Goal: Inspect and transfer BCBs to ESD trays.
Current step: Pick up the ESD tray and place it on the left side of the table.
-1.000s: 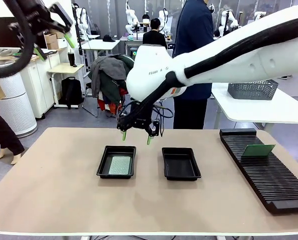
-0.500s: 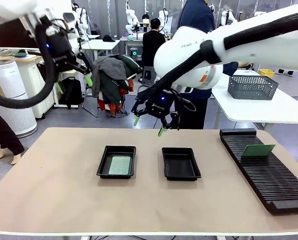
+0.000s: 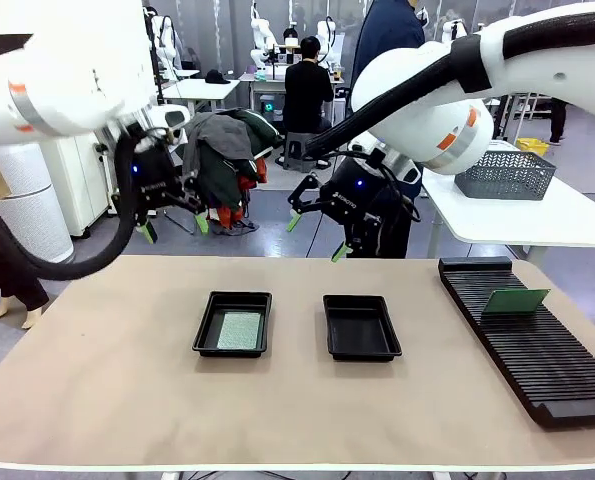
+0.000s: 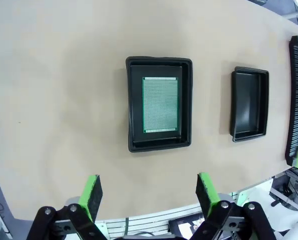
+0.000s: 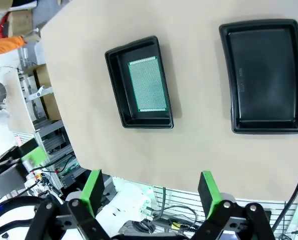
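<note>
Right gripper (image 3: 317,237) pulled back and up, left gripper (image 3: 175,228) swung lower, both wide and empty, wrist views overlook one BCB (image 4: 160,104) flat in the left ESD tray (image 4: 133,105), front view adds another BCB (image 3: 515,300) propped on the rack (image 3: 537,360)

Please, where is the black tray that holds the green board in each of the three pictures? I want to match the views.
Front view: the loaded tray lies left of centre, the empty tray at its right.
Left wrist view: loaded tray at centre, empty tray to its right.
Right wrist view: loaded tray upper left of centre, empty tray at upper right.
Shared landmark: the empty tray beside it.
</note>
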`<state>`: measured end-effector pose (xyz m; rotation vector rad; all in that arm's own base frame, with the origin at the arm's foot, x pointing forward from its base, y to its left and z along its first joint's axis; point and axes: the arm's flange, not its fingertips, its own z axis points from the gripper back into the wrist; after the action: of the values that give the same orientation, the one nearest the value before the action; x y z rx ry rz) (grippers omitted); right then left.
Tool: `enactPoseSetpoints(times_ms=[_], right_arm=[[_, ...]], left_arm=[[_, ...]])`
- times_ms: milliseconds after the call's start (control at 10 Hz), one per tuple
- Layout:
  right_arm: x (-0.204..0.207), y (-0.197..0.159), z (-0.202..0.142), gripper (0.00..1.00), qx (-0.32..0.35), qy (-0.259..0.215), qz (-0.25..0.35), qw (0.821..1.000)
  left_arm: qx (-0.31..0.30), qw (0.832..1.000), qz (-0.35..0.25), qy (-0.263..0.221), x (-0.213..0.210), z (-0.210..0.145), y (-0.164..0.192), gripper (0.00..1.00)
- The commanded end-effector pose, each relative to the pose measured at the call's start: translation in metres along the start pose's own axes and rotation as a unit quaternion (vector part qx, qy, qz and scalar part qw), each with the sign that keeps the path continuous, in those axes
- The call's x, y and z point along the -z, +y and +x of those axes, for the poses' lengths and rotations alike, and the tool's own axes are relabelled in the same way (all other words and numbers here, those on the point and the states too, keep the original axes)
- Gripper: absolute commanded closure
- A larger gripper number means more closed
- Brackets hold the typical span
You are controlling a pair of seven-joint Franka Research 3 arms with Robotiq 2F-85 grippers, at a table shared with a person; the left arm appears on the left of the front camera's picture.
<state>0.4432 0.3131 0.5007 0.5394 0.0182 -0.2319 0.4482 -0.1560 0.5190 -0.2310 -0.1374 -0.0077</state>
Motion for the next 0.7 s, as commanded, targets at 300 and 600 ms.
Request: enactPoseSetpoints(times_ms=[300, 600], right_arm=[[-0.007, -0.008, 0.006, 0.0, -0.01, -0.01, 0.003, 1.0], [-0.007, -0.008, 0.006, 0.0, -0.01, -0.01, 0.003, 1.0]], left_arm=[[-0.014, 0.998, 0.053, -0.044, 0.063, 0.002, -0.001, 0.0], [-0.003, 0.996, 0.077, -0.042, 0.107, 0.01, -0.008, 0.0]])
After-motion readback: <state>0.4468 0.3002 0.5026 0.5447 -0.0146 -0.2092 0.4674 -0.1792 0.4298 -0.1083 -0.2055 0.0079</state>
